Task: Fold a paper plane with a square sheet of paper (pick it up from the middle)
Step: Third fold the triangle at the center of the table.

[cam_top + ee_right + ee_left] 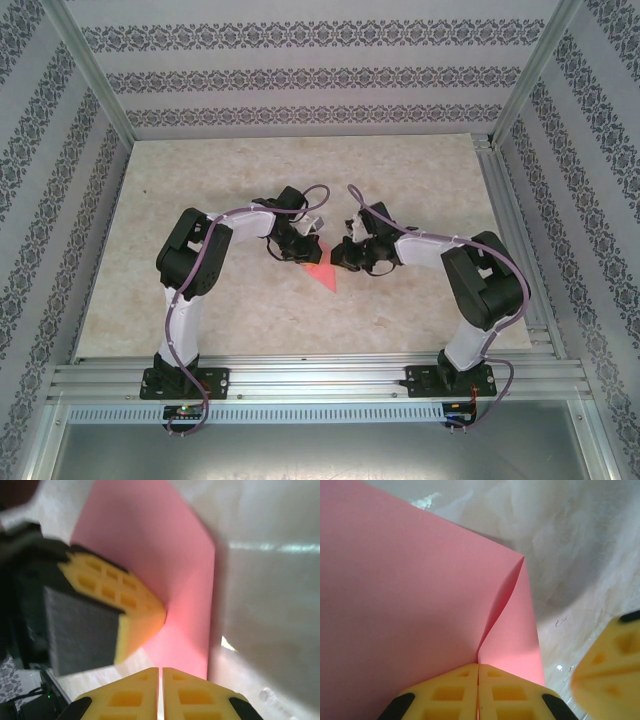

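Note:
The square sheet of paper is pink-red and lies at mid-table, with a pointed corner showing below the two wrists. In the left wrist view the sheet is folded, and its raised crease runs straight into my left gripper, which is shut on it. My left gripper and right gripper stand tip to tip over the paper. The right gripper is shut just short of the sheet's near edge, nothing visible between its fingers. Its yellow finger hangs over bare table beside the paper. A paper plane is out of view.
The beige marble-look table spreads wide on all sides of the arms. Aluminium rails run along the near edge and the right side. Patterned walls close in the back and sides.

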Motion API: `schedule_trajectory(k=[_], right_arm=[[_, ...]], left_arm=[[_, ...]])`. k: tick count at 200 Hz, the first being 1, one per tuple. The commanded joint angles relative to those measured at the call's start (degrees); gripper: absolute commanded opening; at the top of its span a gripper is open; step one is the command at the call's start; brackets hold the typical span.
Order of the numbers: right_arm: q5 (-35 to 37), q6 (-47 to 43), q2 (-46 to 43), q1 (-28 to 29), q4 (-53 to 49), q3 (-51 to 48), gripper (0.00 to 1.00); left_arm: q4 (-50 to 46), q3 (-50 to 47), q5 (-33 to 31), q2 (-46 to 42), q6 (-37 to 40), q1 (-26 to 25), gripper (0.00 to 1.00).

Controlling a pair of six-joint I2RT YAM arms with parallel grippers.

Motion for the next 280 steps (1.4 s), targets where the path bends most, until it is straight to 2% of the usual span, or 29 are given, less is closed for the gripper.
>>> schedule_trajectory(k=[1,20,56,104,154,188,221,254,266,280], right_arm=[[-1.46,3.76,-0.13,1.81,5.09,-3.32,0.10],[-0.36,4.93,1.13,2.96,6.53,-4.82,0.10],[4.92,2.16,2.13,3.38,-0.20,-4.43,0.09],[0.01,3.06,-3.68,4.86,1.80,-5.26,0.10],[1.74,4.21,1.18,5.37,4.84,-8.79,0.10],[-1.24,5.36,3.46,5.08,8.79,-9.93,0.10],[-1.44,5.11,-2.77,4.21,6.55,-9.29,0.12],[1.77,1.18,-9.72,1.26,0.33,-8.02,0.22],[2.59,0.43,-10.31,-0.20,0.40,-8.77,0.28],[3.39,-0.65,-9.82,-1.47,-0.27,-8.48,0.30]], left_arm=[[-1.39,-0.91,-2.74,-0.85,-0.19,0.84,0.10],[-1.21,-1.26,-2.73,-0.96,-0.33,0.86,0.10],[-1.53,-1.27,-2.88,-0.87,-0.01,0.85,0.10],[-1.38,-1.26,-2.74,-0.80,0.01,0.83,0.10],[-1.29,-1.13,-2.57,-0.62,0.04,0.83,0.10],[-1.55,-0.92,-2.53,-0.51,0.27,0.87,0.10],[-1.59,-1.00,-2.55,-0.95,0.02,0.86,0.10],[-1.81,0.24,-1.72,-2.67,-0.42,0.87,0.20],[-1.64,0.56,-2.72,-4.35,-0.93,0.89,0.30],[-1.75,1.20,-3.03,-6.53,-1.55,0.92,0.34]])
